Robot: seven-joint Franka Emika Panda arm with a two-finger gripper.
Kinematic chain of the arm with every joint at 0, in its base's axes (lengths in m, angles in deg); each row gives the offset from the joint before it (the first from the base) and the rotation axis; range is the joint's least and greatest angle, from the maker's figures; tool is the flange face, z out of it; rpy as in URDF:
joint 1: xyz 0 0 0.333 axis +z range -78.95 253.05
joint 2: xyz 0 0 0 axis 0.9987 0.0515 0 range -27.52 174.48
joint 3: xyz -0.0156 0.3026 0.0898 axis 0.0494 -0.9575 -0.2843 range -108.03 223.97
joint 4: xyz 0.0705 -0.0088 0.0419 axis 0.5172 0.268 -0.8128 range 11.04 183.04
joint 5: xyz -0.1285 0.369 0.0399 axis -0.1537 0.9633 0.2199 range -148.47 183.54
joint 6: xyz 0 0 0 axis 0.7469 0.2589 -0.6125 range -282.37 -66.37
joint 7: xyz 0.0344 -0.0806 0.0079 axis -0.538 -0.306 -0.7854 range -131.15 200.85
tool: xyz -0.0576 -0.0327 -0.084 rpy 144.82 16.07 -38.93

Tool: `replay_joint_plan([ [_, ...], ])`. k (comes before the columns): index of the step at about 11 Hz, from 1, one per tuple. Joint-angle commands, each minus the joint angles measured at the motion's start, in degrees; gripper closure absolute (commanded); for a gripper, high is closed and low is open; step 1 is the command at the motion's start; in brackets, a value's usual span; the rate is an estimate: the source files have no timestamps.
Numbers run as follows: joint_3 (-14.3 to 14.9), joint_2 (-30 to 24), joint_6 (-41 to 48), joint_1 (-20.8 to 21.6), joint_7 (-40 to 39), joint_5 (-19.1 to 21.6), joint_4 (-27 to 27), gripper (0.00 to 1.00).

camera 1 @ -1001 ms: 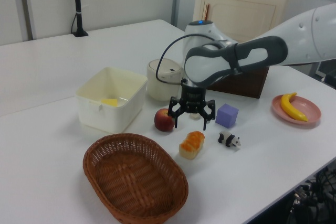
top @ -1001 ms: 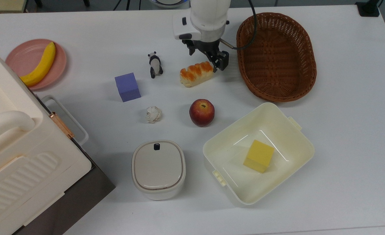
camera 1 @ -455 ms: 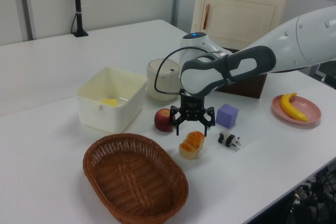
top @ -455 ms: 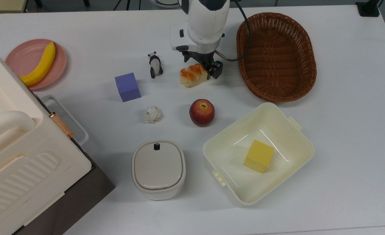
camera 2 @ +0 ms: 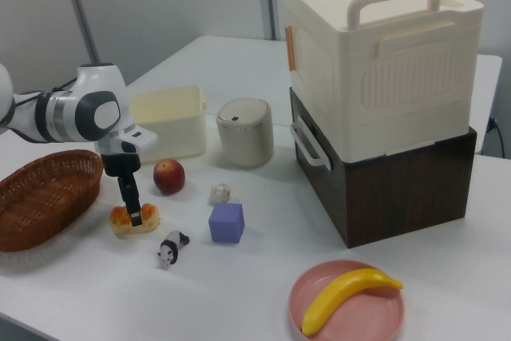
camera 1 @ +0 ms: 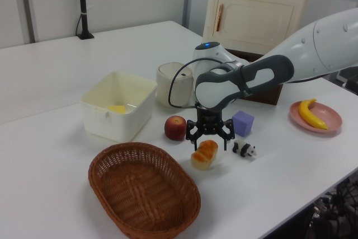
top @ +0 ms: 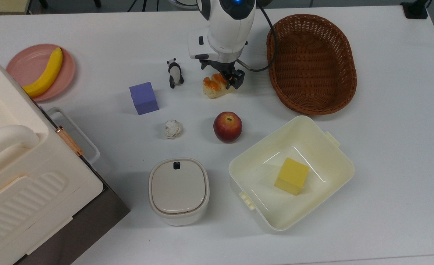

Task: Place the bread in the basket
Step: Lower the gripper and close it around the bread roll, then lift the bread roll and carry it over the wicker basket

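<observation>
Black 2-finger gripper (camera 1: 210, 136) spread open, straddling small oblong orange-topped bread loaf (top: 214, 85), not clamped. Loaf flat on white bench (top: 386, 147), near large oval dark-brown wicker basket (top: 312, 62), toward the top view's left of it.

Sitting on the counter (top: 386, 147): one bread (top: 212, 85), one basket (top: 311, 62), one apple (top: 227, 126), one paper ball (top: 173, 129), one panda figure (top: 174, 73). Lying around the apple: two cubes, one purple (top: 143, 98) and one yellow (top: 291, 176), the yellow resting inside the one cream tub (top: 334, 162). Standing near the apple: one lidded pot (top: 178, 190). Lying far from the apple: one banana (top: 46, 73) on one pink plate (top: 20, 66). Looming beyond: one stacked cabinet (camera 2: 375, 93).
</observation>
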Motion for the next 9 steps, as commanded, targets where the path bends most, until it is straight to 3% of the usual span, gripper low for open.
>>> replay_joint_plan([
  [1,1.29,-0.05,-0.9,1.87,0.87,-1.97,1.67,0.34],
  [2,1.29,0.05,-0.99,1.87,0.87,-2.15,1.5,0.63],
  [4,1.29,0.05,-1.17,1.87,0.43,-2.32,1.32,0.83],
  [5,1.29,0.05,-1.17,1.87,-1.23,-2.32,1.06,0.9],
  [9,1.21,-1.18,-0.82,1.78,-3.08,-2.24,-2.18,0.91],
])
